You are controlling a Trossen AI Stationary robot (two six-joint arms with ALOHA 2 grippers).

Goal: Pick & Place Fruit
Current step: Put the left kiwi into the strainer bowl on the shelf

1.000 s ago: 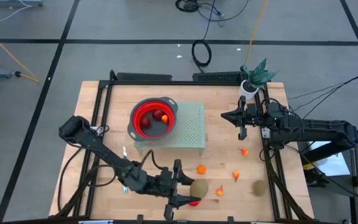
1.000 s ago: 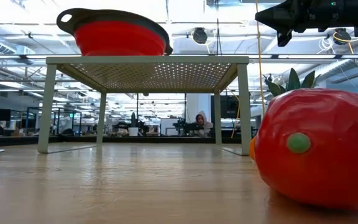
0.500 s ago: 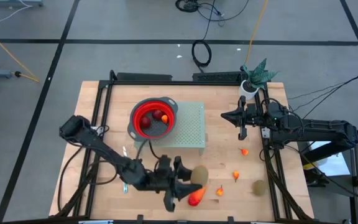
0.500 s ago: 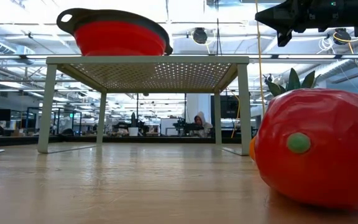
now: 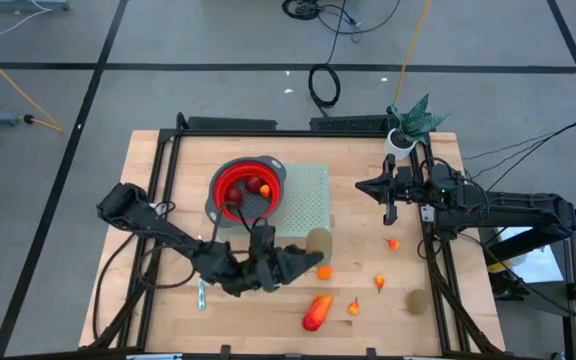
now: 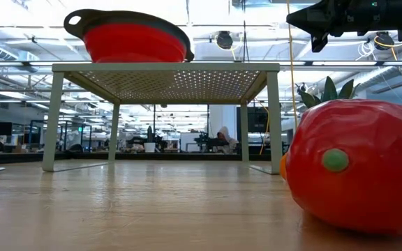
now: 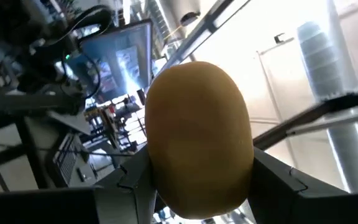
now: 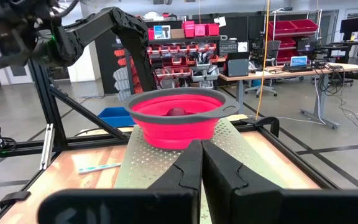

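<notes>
Brown-green, smooth, oval: the toy kiwi sits clamped between the fingers of the left gripper, jaws part-open around its middle, long axis standing out ahead of them. Probably hollow plastic, so likely light and rigid, no give under the pads; skin looks slick, so a hold across the widest belly seems safest, as taken here, with a risk of squirting out if gripped near a tapered end. No sign of fragility.

Held clear of the wood, just ahead of the pincer and close beside the near edge of the perforated stand. Beyond the pincer and up on that stand, the red bowl with a couple of fruits already in. Below and behind the pincer on the table, the elongated red-orange piece; just beside it, a small orange piece; farther off, a second kiwi.

Against the earlier frames: gripper and kiwi raised higher from above the table near the front edge and carried toward the stand; red-orange piece, once under the jaws, now lying free.

Right gripper shut tight on nothing, hanging far off over the other side of the table, unchanged.
</notes>
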